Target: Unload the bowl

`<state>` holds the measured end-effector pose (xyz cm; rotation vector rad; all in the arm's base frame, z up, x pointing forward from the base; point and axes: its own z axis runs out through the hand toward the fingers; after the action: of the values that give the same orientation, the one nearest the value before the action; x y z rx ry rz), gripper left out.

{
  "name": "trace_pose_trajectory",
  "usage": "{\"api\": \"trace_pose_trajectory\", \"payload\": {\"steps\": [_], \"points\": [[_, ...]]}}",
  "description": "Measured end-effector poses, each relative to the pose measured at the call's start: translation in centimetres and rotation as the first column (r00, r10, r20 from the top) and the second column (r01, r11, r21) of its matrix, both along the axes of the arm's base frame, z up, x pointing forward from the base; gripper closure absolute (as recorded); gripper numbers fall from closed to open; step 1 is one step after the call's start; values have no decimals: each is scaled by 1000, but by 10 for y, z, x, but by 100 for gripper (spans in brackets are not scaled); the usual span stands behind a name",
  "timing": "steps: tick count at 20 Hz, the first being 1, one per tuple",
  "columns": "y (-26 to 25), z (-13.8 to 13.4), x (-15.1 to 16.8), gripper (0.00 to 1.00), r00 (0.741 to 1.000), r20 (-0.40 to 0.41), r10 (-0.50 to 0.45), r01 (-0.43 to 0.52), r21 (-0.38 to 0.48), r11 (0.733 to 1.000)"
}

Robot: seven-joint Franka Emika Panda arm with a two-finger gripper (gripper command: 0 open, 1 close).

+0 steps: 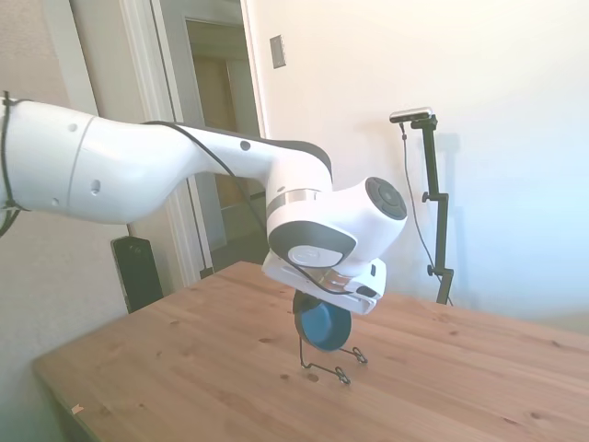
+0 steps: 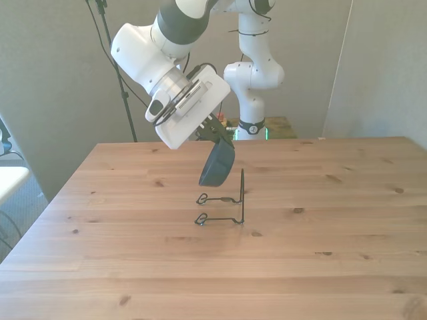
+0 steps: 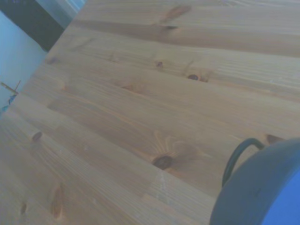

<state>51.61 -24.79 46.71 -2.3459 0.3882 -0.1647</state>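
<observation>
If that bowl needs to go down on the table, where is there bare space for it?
Nearly everywhere. The wooden table lies bare between the wire rack and the near edge, and toward both sides in the front view. The only crowded spot is the rack itself, where the blue bowl hangs tilted under the gripper.

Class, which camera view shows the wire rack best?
The front view: the whole wire rack stands clear against the table. The side view has the bowl covering its upper part; the wrist view catches only one loop.
</observation>
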Motion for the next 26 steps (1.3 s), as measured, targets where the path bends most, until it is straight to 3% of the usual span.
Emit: {"api": "trace_pose_trajectory", "payload": {"steps": [6,9,14,19,26], "points": [[17,31,-58,100,998,58,11,-11,-5,1000],[32,32,-81,100,998,61,25,-22,-59,998],[77,-10,-95,100,999,-3,44,-43,-186,982],[113,-58,-98,100,993,-101,58,-81,-242,967],[157,-89,-55,100,993,-120,0,-41,-340,939]]}}
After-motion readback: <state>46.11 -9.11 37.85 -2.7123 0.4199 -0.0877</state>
